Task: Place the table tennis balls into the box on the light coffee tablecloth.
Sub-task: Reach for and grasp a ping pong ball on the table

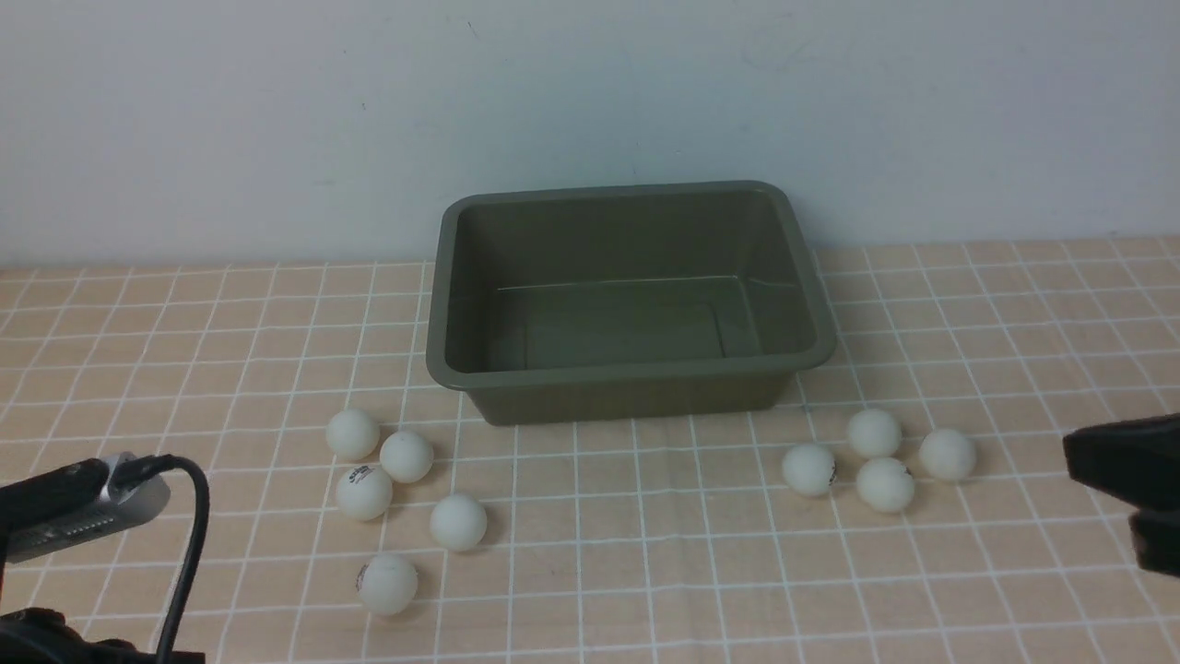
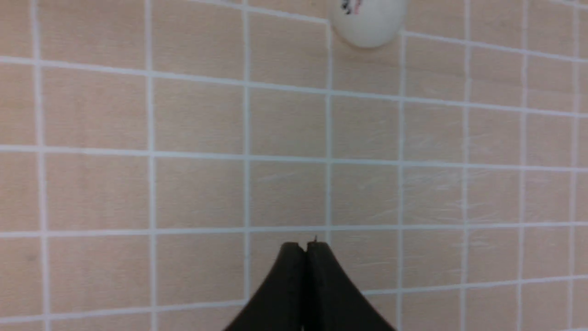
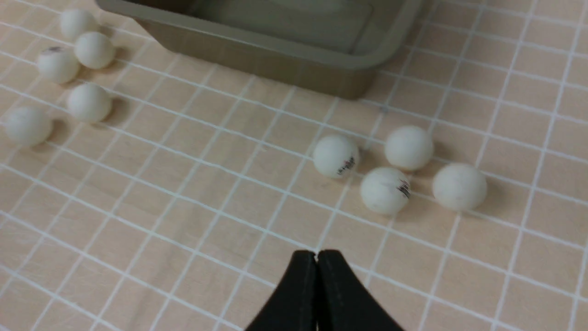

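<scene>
The olive-green box (image 1: 636, 373) stands empty on the light coffee tablecloth (image 1: 645, 553), close to the back wall. Several white table tennis balls (image 1: 407, 456) lie in front of its left corner, and several more (image 1: 873, 432) in front of its right corner. In the left wrist view my left gripper (image 2: 305, 246) is shut and empty over bare cloth, with one logo-marked ball (image 2: 367, 20) well ahead of it. My right gripper (image 3: 316, 253) is also shut and empty, a short way from the right-hand balls (image 3: 385, 190). The box rim (image 3: 275, 50) lies beyond them.
A plain white wall (image 1: 590, 111) rises right behind the box. My left arm's silver camera and black cable (image 1: 189, 535) show at the lower left of the front view. Black parts of my right arm (image 1: 1125, 480) reach in at the right edge.
</scene>
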### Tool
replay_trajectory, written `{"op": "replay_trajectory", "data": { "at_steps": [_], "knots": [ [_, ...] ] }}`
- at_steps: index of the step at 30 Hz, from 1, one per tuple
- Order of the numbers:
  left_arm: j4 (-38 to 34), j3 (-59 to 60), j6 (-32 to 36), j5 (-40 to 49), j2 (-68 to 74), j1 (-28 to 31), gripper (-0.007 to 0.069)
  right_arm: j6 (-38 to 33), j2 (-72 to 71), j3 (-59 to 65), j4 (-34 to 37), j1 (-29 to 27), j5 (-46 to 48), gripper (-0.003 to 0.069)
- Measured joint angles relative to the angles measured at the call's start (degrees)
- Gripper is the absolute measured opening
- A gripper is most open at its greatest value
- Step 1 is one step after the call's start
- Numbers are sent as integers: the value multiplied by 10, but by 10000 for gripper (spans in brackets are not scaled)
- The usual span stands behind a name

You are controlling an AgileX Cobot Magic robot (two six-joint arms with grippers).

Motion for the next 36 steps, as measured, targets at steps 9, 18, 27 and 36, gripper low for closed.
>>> {"op": "replay_trajectory", "data": {
  "at_steps": [9, 18, 27, 36],
  "knots": [
    [-19, -1, -15, -16, 0, 0, -69, 197, 119, -108, -194, 0, 52, -17],
    [-51, -1, -5, -63, 0, 0, -69, 262, 213, -168, -251, 0, 114, -16],
    [-54, -1, 46, -103, 0, 0, -69, 262, 247, -170, -255, 0, 110, -16],
    [-93, -1, 47, -177, 4, 0, -69, 261, 247, -170, -261, 0, 100, -16]
  ]
}}
